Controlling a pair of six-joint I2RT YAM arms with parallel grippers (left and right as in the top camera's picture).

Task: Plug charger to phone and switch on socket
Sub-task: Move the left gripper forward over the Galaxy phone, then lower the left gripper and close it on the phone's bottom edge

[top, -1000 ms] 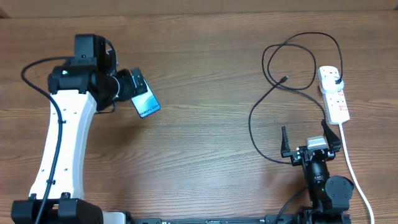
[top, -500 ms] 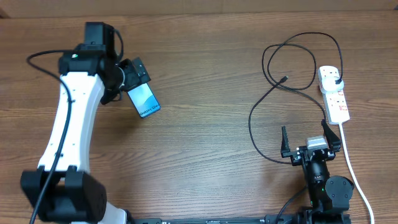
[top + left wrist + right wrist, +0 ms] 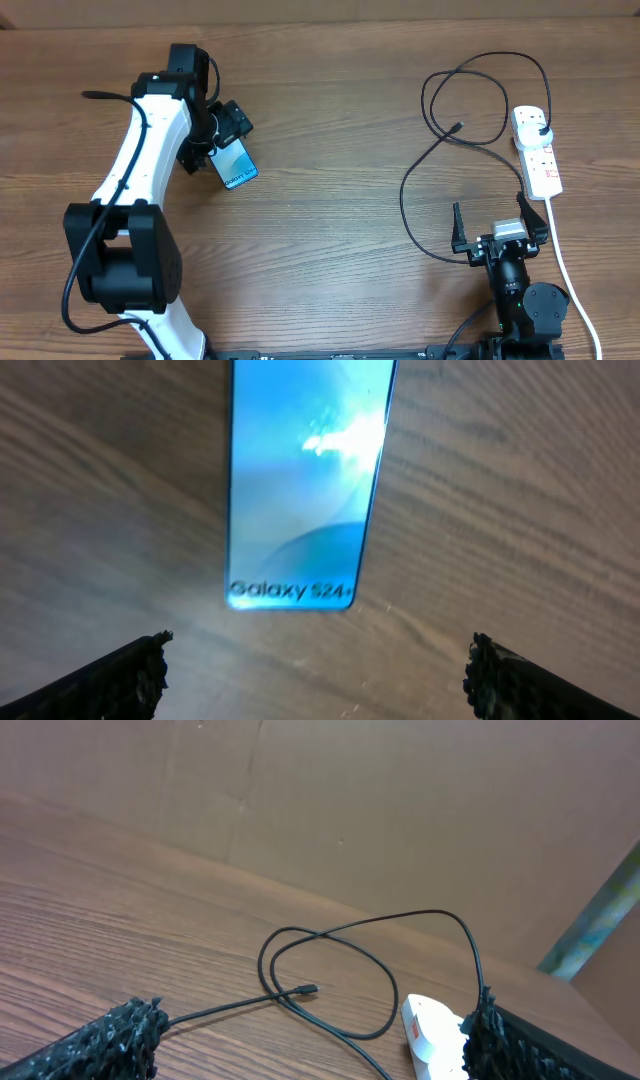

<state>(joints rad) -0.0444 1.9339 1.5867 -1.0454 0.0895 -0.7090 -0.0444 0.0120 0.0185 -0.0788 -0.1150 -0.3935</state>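
Observation:
The phone [image 3: 236,166] lies flat on the table at the left, blue screen up, dark text at its near end. In the left wrist view the phone [image 3: 303,480] sits just ahead of my open left gripper [image 3: 315,675]. In the overhead view the left gripper [image 3: 222,132] hovers over the phone's far end. The charger cable [image 3: 440,135] loops on the right, its connector tip [image 3: 457,127] free on the wood, its black plug [image 3: 541,126] in the socket [image 3: 536,151]. My right gripper [image 3: 498,226] is open and empty near the front edge. The right wrist view shows the tip [image 3: 308,989] and the socket [image 3: 432,1033].
The socket's white cord [image 3: 565,270] runs down the right side to the front edge. A brown cardboard wall [image 3: 400,810] stands behind the table. The left arm [image 3: 130,190] spans the left side of the table.
My left arm has lowered the gripper over the phone's far end. The phone, cable and right arm have not moved.

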